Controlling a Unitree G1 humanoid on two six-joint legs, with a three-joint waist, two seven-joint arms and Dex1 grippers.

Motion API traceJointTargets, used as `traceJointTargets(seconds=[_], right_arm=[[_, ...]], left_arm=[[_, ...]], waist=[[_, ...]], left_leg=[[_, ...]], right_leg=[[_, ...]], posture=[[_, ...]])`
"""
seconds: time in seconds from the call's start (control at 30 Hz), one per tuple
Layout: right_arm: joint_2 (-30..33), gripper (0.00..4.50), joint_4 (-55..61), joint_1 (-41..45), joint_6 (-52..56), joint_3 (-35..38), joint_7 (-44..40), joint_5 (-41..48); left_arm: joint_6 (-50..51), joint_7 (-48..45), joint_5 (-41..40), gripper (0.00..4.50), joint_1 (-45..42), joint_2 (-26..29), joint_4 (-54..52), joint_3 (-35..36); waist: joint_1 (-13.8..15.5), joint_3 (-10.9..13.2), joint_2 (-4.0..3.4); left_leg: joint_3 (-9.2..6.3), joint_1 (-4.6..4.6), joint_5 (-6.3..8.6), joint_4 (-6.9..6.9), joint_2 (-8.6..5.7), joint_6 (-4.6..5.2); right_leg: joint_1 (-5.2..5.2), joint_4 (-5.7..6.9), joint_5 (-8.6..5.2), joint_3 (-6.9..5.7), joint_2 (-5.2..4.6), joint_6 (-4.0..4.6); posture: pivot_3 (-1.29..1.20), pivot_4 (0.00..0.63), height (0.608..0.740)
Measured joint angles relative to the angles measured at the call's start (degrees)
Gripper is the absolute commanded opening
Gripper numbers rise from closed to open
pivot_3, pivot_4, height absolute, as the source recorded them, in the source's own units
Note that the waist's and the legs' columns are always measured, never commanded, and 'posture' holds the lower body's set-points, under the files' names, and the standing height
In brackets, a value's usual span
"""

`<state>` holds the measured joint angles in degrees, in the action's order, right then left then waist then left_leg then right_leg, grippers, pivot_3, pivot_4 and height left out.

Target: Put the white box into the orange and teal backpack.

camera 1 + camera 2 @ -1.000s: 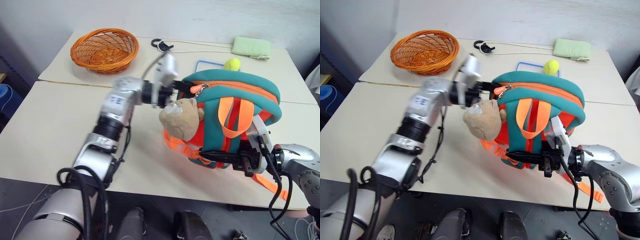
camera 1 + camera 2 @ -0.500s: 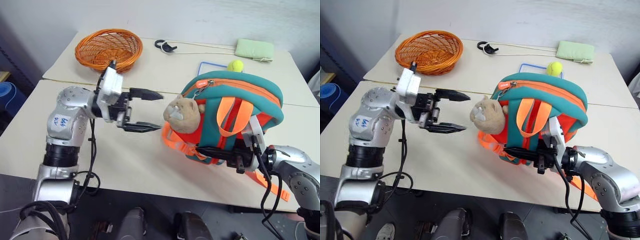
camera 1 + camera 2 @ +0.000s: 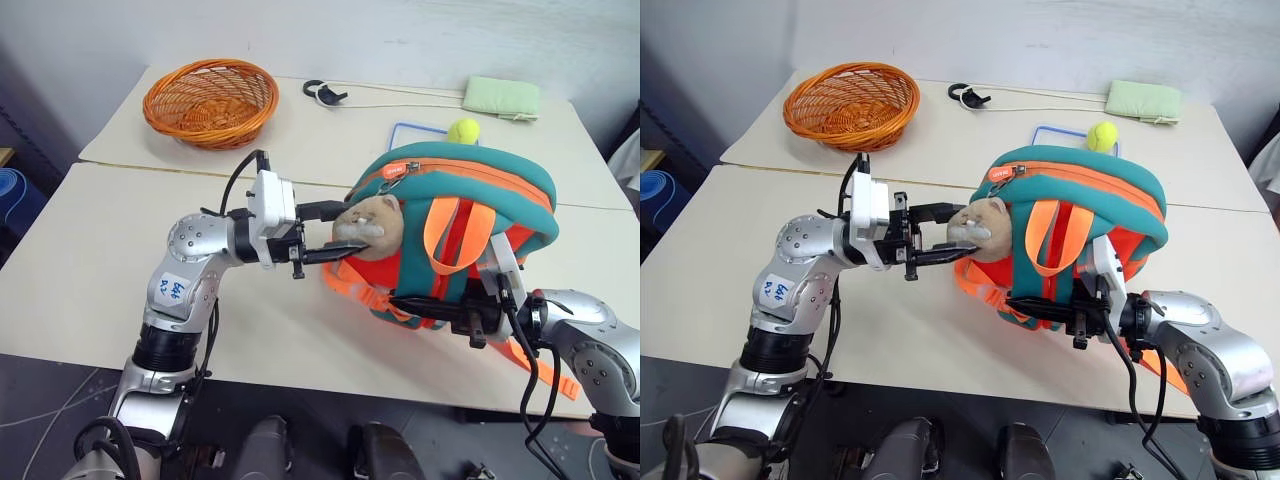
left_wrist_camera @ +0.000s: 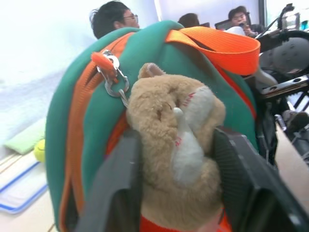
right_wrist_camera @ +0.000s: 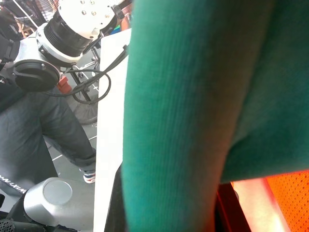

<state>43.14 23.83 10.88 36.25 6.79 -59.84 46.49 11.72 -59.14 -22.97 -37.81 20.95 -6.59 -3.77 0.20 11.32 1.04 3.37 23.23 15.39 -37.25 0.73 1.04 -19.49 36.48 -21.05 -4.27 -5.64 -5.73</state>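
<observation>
Both grippers on the orange and teal backpack; white box not seen.
Near table edge, right gripper clenched on backpack's lower edge. Left gripper fingers close on the tan plush animal at backpack's front. Far edge: wicker basket at left corner, yellow ball, green pad.

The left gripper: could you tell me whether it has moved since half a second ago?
Yes. The left gripper has gone right, away from the wicker basket, and now closes around the plush animal on the backpack.
</observation>
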Motion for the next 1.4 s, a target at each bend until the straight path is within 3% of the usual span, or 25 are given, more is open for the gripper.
traceJointTargets(seconds=[0.1, 0.2, 0.3, 0.5, 0.63, 0.83, 0.93, 1.1, 1.3, 1.4], right_arm=[[-0.7, 0.00, 0.0, 0.0, 0.0, 0.0, 0.5, 0.0], [-1.1, 0.00, 0.0, -0.1, 0.0, 0.3, 1.4, 0.0], [-2.0, 0.00, 0.1, -0.3, 0.0, 0.7, 3.0, 0.3], [-3.2, 0.00, 1.5, -2.2, -0.1, 3.1, 6.1, 1.8], [-3.4, 0.00, 2.0, -3.1, -0.2, 3.8, 7.4, 2.1], [-4.1, 0.00, 2.0, -5.3, -0.2, 4.6, 8.2, 2.6], [-5.0, 0.00, 2.1, -5.6, -0.2, 4.7, 8.9, 2.7], [-6.5, 0.00, 2.1, -5.8, -0.9, 5.1, 10.2, 3.2], [-9.1, 0.00, 2.1, -5.9, -2.1, 5.6, 11.5, 3.8], [-10.2, 0.00, 2.1, -5.9, -2.6, 5.8, 12.1, 4.0]], left_arm=[[-0.1, 0.0, -0.3, 0.66, -0.9, 0.0, 1.6, 0.0], [3.6, 0.2, -3.0, 0.66, -4.0, 0.6, 4.5, 1.3], [8.0, -1.0, -5.9, 0.66, -7.8, 5.3, 9.5, 3.8], [10.7, 1.2, -4.0, 0.66, -14.1, 10.8, 26.1, 7.4], [10.2, 2.2, -1.0, 0.66, -14.2, 9.9, 34.0, 5.9], [3.2, 4.2, 4.3, 0.66, -8.3, 3.5, 39.3, 2.5], [2.6, 5.3, 4.1, 0.66, -7.3, 0.0, 38.7, 2.8], [5.9, 4.9, 4.6, 0.66, -5.3, -0.3, 33.0, 1.6], [19.3, 5.1, -2.4, 0.66, -1.9, -1.8, 21.8, 3.9], [19.6, 5.9, -1.5, 0.66, -2.0, -1.0, 20.0, 3.0]], waist=[[0.0, 0.0, 0.00], [0.0, 0.0, 0.00], [-0.4, 0.0, 0.00], [-0.2, 0.0, 0.00], [-0.1, 0.0, 0.00], [-0.2, 0.0, 0.00], [-0.1, 0.0, 0.00], [-0.1, 0.0, 0.00], [0.6, 0.0, 0.00], [0.8, 0.0, 0.00]], left_leg=[[0.00, 0.00, 0.00, -0.01, 0.00, 0.00], [-0.01, 0.00, 0.00, -0.02, 0.00, 0.00], [0.03, -0.02, -0.03, 0.05, 0.03, -0.06], [0.04, -0.02, -0.03, 0.05, 0.01, -0.05], [0.07, 0.01, -0.02, 0.06, -0.01, -0.02], [0.10, 0.00, -0.02, 0.05, 0.01, -0.02], [0.08, -0.01, -0.02, 0.00, 0.01, -0.02], [0.08, -0.02, -0.02, 0.05, 0.00, -0.02], [0.01, 0.04, -0.01, 0.01, -0.02, -0.01], [0.04, 0.01, -0.02, 0.05, -0.03, -0.02]], right_leg=[[0.00, 0.01, 0.00, -0.01, 0.00, 0.00], [-0.01, 0.01, 0.00, -0.01, 0.00, 0.00], [-0.07, 0.06, 0.00, 0.01, 0.06, 0.00], [-0.07, 0.07, 0.00, 0.00, 0.05, 0.00], [-0.10, 0.06, 0.00, 0.01, 0.02, 0.00], [-0.11, 0.10, 0.00, 0.03, 0.03, 0.00], [-0.10, 0.17, 0.00, 0.03, 0.01, 0.00], [-0.10, 0.15, 0.00, 0.04, 0.01, 0.00], [-0.08, 0.08, 0.00, 0.03, -0.04, 0.00], [-0.09, 0.09, 0.00, 0.03, -0.01, 0.00]], posture=[[0.00, 0.150, 0.740], [0.00, 0.150, 0.740], [0.00, 0.150, 0.740], [0.00, 0.150, 0.740], [0.00, 0.150, 0.740], [0.00, 0.150, 0.740], [0.00, 0.150, 0.740], [0.00, 0.150, 0.740], [0.00, 0.150, 0.740], [0.00, 0.150, 0.740]])
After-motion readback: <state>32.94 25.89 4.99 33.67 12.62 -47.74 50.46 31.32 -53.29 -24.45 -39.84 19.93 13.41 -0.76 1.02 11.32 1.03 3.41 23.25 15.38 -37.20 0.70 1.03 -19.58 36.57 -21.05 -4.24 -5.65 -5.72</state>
